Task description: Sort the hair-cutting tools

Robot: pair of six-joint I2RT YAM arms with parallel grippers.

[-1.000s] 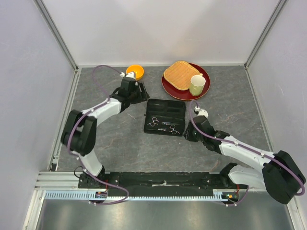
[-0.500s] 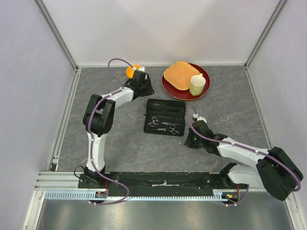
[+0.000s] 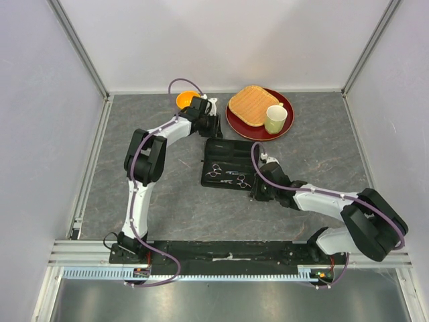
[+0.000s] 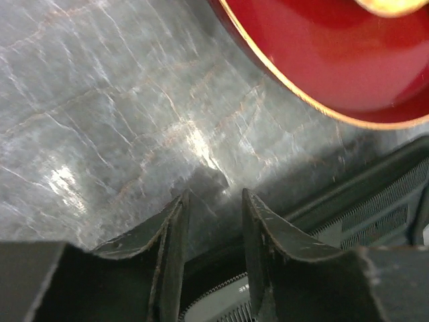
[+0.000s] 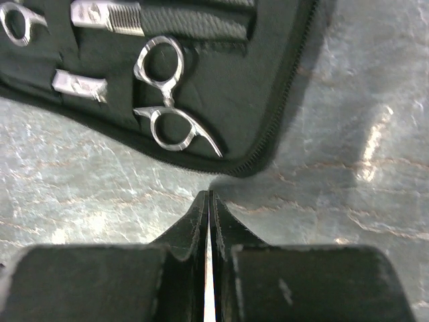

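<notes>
the right gripper (image 5: 209, 198) has slid in from the right and now sits at the near right corner of the black case (image 5: 268, 74), fingers pressed together on nothing. one pair of scissors (image 5: 166, 94) lies in the case just beyond and left of its tips, not touching them. farther off, the left gripper (image 4: 213, 201) has swung right from the orange bowl (image 3: 185, 100) to the case's far edge beside the red plate (image 4: 335, 60), fingers slightly spread and empty. the toothed strip to their right is probably a comb (image 4: 379, 211).
</notes>
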